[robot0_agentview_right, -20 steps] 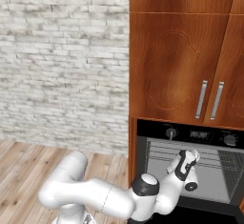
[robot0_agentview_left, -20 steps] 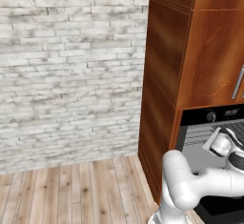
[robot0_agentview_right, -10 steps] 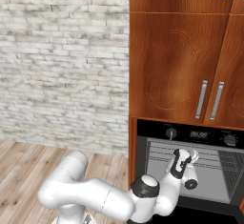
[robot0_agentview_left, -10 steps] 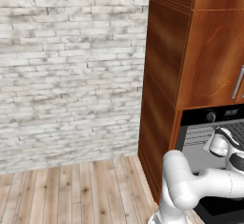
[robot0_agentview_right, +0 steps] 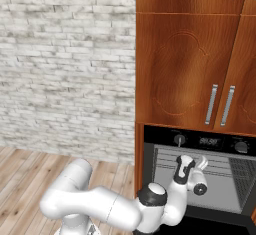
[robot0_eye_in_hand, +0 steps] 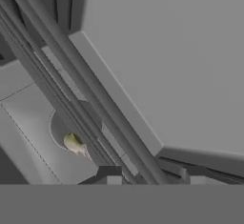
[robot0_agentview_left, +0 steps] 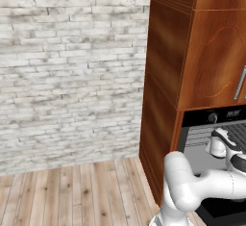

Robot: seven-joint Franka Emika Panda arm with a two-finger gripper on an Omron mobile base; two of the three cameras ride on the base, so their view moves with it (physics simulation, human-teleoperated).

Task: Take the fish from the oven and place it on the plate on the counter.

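Note:
The black oven (robot0_agentview_right: 210,141) stands open under the wood cabinets, its grey inside and wire racks (robot0_agentview_right: 220,165) showing; it also appears at the right edge of the left base view (robot0_agentview_left: 226,115). My gripper (robot0_agentview_right: 183,163) reaches into the oven mouth at rack height, also seen from the left (robot0_agentview_left: 216,141). In the hand view the gripper (robot0_eye_in_hand: 152,175) is open, with nothing between its fingertips (robot0_eye_in_hand: 110,173). Wire rack rails (robot0_eye_in_hand: 71,89) run diagonally past a grey oven wall (robot0_eye_in_hand: 167,51). The fish is partly in view behind the rails; the plate and the counter are out of view.
The small yellowish fish shows below the rails. Reddish-brown cabinet doors (robot0_agentview_right: 185,64) with metal handles (robot0_agentview_right: 212,104) rise above the oven. A white brick wall (robot0_agentview_left: 72,66) and wood floor (robot0_agentview_left: 72,191) lie to the left.
My hand has edged slightly up and further into the oven mouth. The base and the scene have not shifted.

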